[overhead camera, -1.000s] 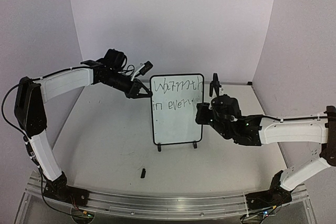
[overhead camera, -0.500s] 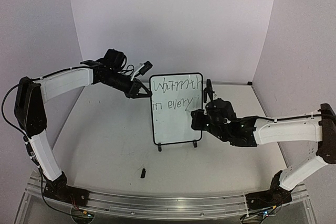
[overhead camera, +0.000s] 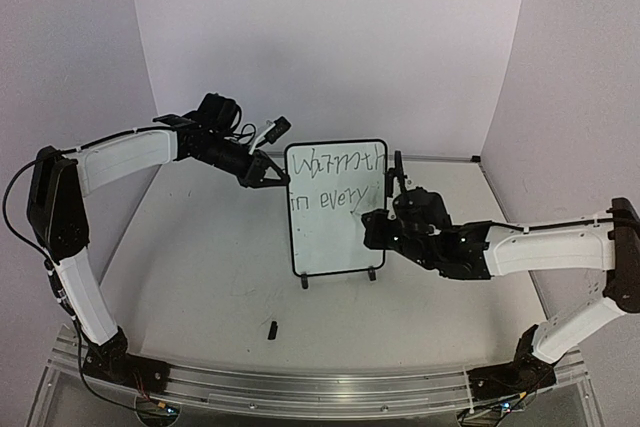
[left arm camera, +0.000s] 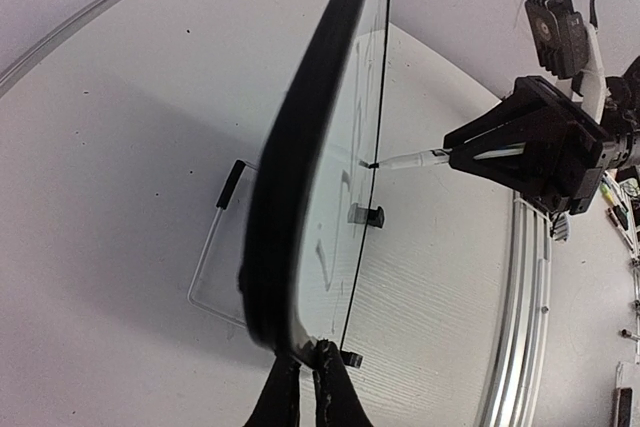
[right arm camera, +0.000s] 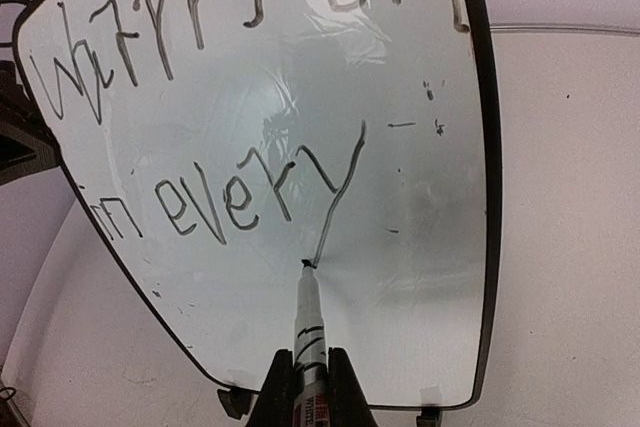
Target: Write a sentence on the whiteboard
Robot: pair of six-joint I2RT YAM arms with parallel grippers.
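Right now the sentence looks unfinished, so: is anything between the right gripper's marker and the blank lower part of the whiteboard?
Nothing visible. The marker in the right gripper touches the whiteboard below "every"; the area beneath is bare. The left gripper pinches its edge.

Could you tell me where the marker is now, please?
In the right wrist view, the marker sits in the right end effector, its tip touching the whiteboard at the tail of "every".
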